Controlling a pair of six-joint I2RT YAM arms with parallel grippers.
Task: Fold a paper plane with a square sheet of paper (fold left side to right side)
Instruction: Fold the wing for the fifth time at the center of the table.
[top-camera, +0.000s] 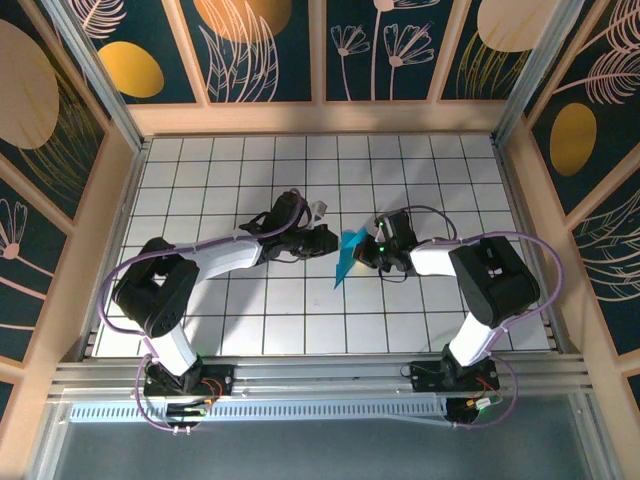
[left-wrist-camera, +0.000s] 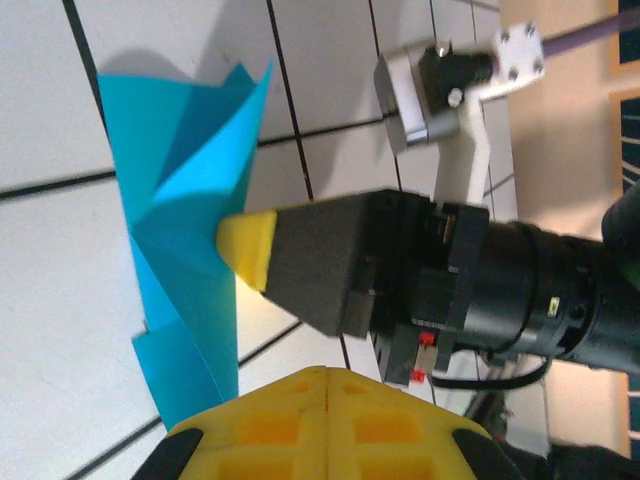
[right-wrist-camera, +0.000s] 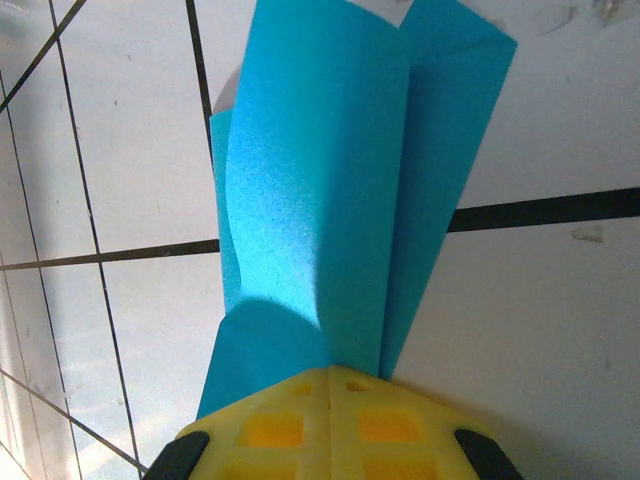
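Yellow fingers (right-wrist-camera: 270, 430) of the right gripper (right-wrist-camera: 330, 378) were pinched shut on the cyan-blue paper (right-wrist-camera: 320, 180). From between the tips, the paper fanned away in folded, overlapping layers over the white tiled table (right-wrist-camera: 540, 320). Fingers of the left gripper (left-wrist-camera: 325, 375) were pressed together, seam closed. A lower corner of the paper sat just beside their left tip; contact there could not be determined. Beyond those tips, the right gripper's yellow pad (left-wrist-camera: 248, 250) bore on the paper near a crease. Seen from above, the paper sat between the two grippers' tips, near the table's middle.
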